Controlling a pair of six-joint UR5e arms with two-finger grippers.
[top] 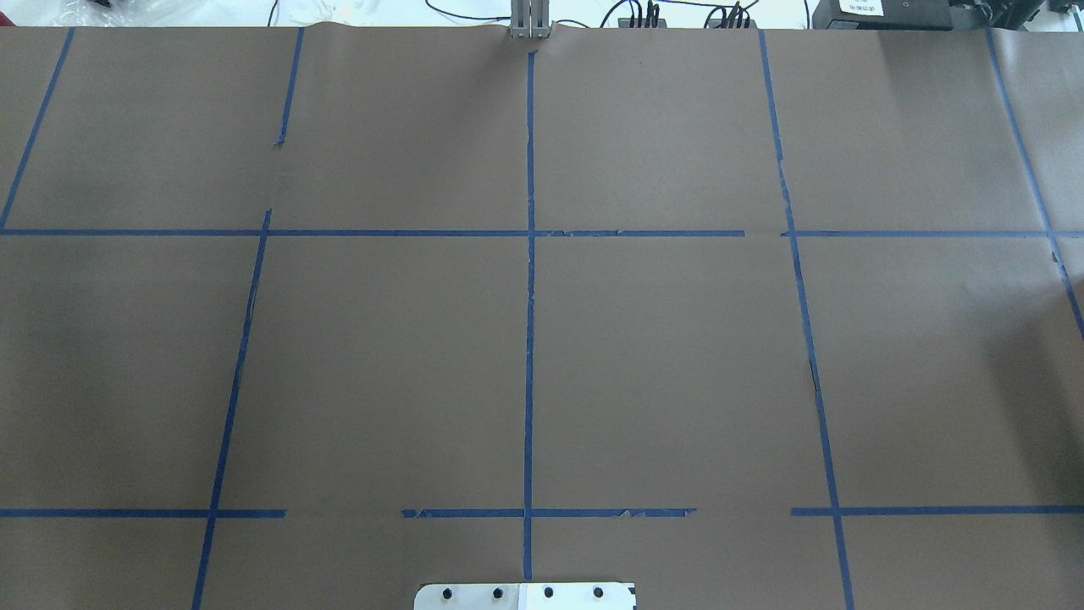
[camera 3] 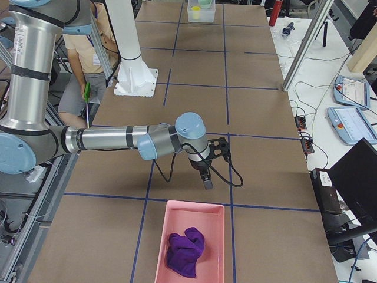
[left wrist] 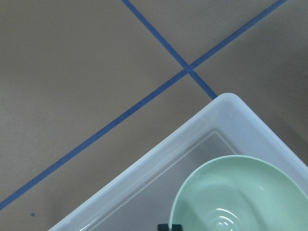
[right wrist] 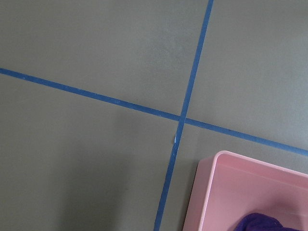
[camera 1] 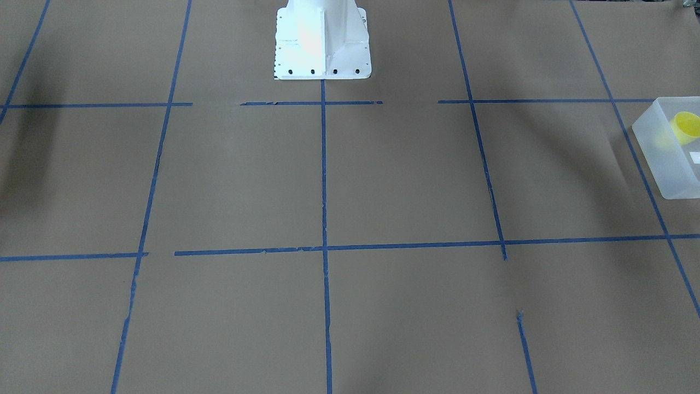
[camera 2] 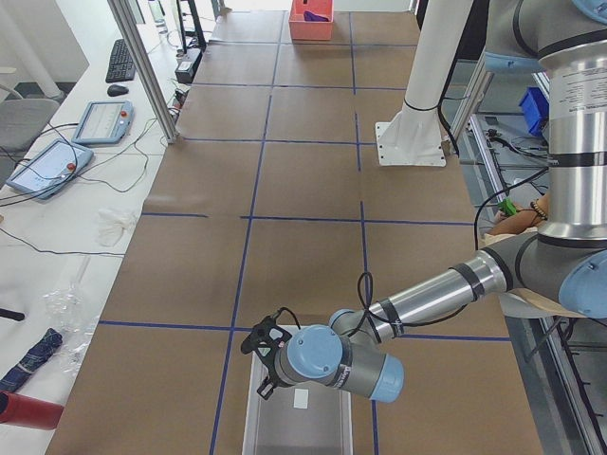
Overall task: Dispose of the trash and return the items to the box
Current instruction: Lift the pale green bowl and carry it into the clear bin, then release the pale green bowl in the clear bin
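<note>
The frosted box (camera 1: 668,164) stands at the table's end on my left side. The yellow cup (camera 1: 686,127) lies inside it. The mint-green bowl (left wrist: 240,197) is held above the box (left wrist: 159,163) by my left gripper. My left gripper (camera 2: 264,365) hovers over the box's (camera 2: 299,422) near rim. Its dark fingertips (left wrist: 164,227) show close together on the bowl's rim at the bottom edge of the left wrist view. My right gripper (camera 3: 207,181) points down just beside the pink tray; I cannot tell whether it is open or shut.
A pink tray (camera 3: 191,236) holding a purple cloth (camera 3: 185,252) lies at the table's end on my right; its corner shows in the right wrist view (right wrist: 250,187). Blue tape lines grid the brown table. The white base (camera 1: 321,41) stands mid-table. A person sits behind the robot.
</note>
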